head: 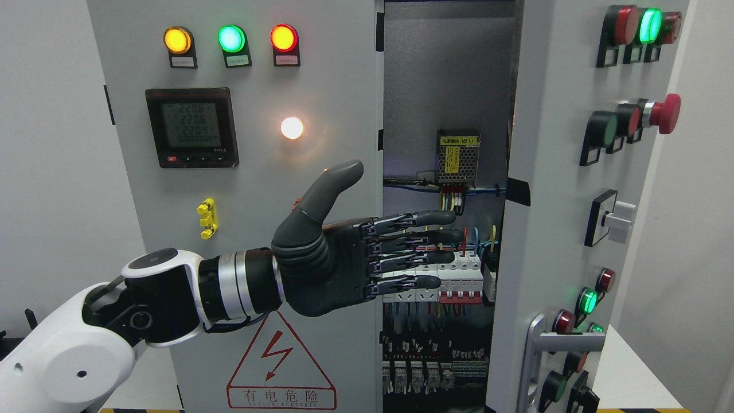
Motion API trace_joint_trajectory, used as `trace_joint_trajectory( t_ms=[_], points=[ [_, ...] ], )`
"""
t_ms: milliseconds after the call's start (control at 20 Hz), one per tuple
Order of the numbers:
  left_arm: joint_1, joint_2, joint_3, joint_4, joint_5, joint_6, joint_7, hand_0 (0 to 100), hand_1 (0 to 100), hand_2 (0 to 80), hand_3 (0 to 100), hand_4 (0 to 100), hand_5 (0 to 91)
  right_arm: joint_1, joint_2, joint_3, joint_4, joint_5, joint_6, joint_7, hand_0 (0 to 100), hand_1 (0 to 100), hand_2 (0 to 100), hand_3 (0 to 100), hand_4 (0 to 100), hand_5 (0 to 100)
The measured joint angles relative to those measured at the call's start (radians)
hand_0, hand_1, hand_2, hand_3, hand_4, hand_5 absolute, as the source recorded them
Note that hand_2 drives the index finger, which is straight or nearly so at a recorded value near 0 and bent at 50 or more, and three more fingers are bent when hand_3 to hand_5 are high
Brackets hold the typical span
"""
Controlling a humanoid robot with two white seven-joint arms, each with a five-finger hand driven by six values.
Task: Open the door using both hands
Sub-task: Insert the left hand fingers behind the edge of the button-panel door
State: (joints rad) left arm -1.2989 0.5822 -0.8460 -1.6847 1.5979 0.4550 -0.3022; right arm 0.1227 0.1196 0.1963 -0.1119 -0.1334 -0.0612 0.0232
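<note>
Right door (567, 218) of grey electrical cabinet swung outward, edge-on toward camera, handle (542, 355) low on its face. Left door (246, 172) shut, its right edge bordering dark open gap. Left hand (367, 252) level, fingers (424, 218) straight and spread, thumb raised, gripping nothing, tips reaching into gap just short of right door's edge. Breakers (459, 281) and wiring behind fingers. Meter (192, 127) and three lit lamps (230, 39) on left door. White walls either side.

Grey door (550, 189), dark grey left hand (344, 258), red-and-white warning triangle (280, 367)
</note>
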Motion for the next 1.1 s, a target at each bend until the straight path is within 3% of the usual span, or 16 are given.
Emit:
trace_joint_trajectory(
  t_ms=[1102],
  points=[
    [-0.026, -0.256, 0.006, 0.117, -0.015, 0.043, 0.012, 0, 0, 0.0, 0, 4, 0.0, 0.000, 0.000, 0.000, 0.000, 0.000, 0.000, 0.000, 0, 0, 0, 0, 0, 0]
  ],
)
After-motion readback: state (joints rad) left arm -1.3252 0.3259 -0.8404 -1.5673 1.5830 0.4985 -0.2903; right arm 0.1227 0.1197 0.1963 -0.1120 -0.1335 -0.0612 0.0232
